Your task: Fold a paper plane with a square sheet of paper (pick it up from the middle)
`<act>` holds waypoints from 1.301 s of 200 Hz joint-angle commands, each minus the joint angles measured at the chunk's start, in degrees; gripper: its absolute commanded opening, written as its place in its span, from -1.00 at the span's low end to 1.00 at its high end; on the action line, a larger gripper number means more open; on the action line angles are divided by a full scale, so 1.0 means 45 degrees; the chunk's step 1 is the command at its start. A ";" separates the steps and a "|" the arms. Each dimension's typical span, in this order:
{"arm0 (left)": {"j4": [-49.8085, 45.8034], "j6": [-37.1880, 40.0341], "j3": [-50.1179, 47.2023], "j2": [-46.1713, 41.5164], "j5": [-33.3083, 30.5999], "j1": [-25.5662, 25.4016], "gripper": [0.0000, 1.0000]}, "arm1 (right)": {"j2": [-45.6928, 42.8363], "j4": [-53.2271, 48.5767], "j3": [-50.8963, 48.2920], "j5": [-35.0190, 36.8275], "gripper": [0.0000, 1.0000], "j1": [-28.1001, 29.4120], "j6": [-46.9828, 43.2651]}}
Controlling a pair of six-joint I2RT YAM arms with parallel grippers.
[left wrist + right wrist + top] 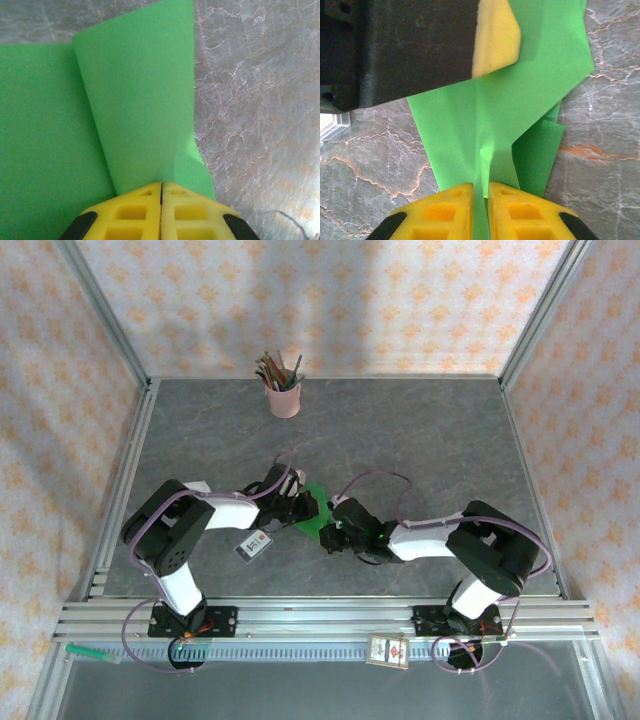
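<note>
At the near half of the grey surface (420,430), the right tool (480,192) and left tool (161,187) each pinch the folded green sheet of paper (520,95) from opposite sides. A pink cup of pencils (283,395) stands well behind.

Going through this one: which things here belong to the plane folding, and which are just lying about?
Job: bright green creased sheet of paper; left gripper and right gripper, both shut on it.
Lying about: pink cup of pencils; small white dark-bordered card on the table; similar card on the front rail.
</note>
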 commanded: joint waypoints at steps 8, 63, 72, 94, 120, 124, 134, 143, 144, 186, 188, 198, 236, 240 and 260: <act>-0.0937 0.0126 0.0108 -0.0595 -0.0463 0.0120 -0.75 | 0.0255 -0.0969 -0.0559 0.0272 -0.68 -0.0014 0.0288; -0.0275 -0.0481 -0.0130 -0.1306 0.0277 -0.0286 -0.71 | 0.0248 -0.0967 -0.0575 0.0367 -0.70 -0.0026 0.0383; -0.0193 -0.0558 -0.0170 -0.1351 0.0361 -0.0381 -0.71 | 0.0230 -0.0969 -0.0579 0.0385 -0.71 -0.0012 0.0384; 0.0211 -0.0810 -0.0352 -0.1230 0.0623 -0.0578 -0.71 | 0.0235 -0.0988 -0.0562 0.0428 -0.71 -0.0025 0.0388; 0.0548 -0.0943 -0.0364 -0.0831 0.0837 -0.0706 -0.71 | 0.0227 -0.1028 -0.0541 0.0486 -0.71 -0.0015 0.0353; 0.0595 -0.0946 -0.0363 -0.0805 0.0855 -0.0723 -0.71 | 0.0210 -0.1028 -0.0540 0.0505 -0.71 -0.0018 0.0349; 0.0614 -0.0910 -0.0298 -0.0631 0.0893 -0.0729 -0.71 | 0.0229 -0.1048 -0.0525 0.0507 -0.71 -0.0021 0.0354; 0.0565 -0.0834 -0.0192 -0.0459 0.0866 -0.0728 -0.71 | 0.0227 -0.1066 -0.0515 0.0498 -0.71 -0.0016 0.0325; 0.0564 -0.0830 -0.0180 -0.0441 0.0871 -0.0728 -0.71 | 0.0227 -0.1067 -0.0518 0.0503 -0.71 -0.0022 0.0320; 0.0057 -0.0450 0.0047 0.0130 0.0355 -0.0597 -0.72 | 0.0179 -0.1164 -0.0520 0.0547 -0.72 -0.0026 0.0278; 0.0057 -0.0444 0.0037 0.0140 0.0340 -0.0578 -0.71 | 0.0171 -0.1164 -0.0520 0.0547 -0.71 -0.0027 0.0277; 0.0081 -0.0421 -0.0040 0.0220 0.0314 -0.0491 -0.72 | 0.0176 -0.1184 -0.0502 0.0547 -0.72 -0.0009 0.0288; -0.0087 -0.0253 -0.0290 0.0265 0.0023 -0.0319 -0.73 | 0.0105 -0.1203 -0.0500 0.0488 -0.71 -0.0022 0.0272; -0.0126 -0.0226 -0.0320 0.0261 -0.0009 -0.0318 -0.73 | 0.0105 -0.1203 -0.0474 0.0471 -0.71 -0.0025 0.0283; -0.0178 -0.0186 -0.0494 0.0241 -0.0231 -0.0282 -0.73 | 0.0033 -0.1165 -0.0420 0.0377 -0.70 -0.0023 0.0260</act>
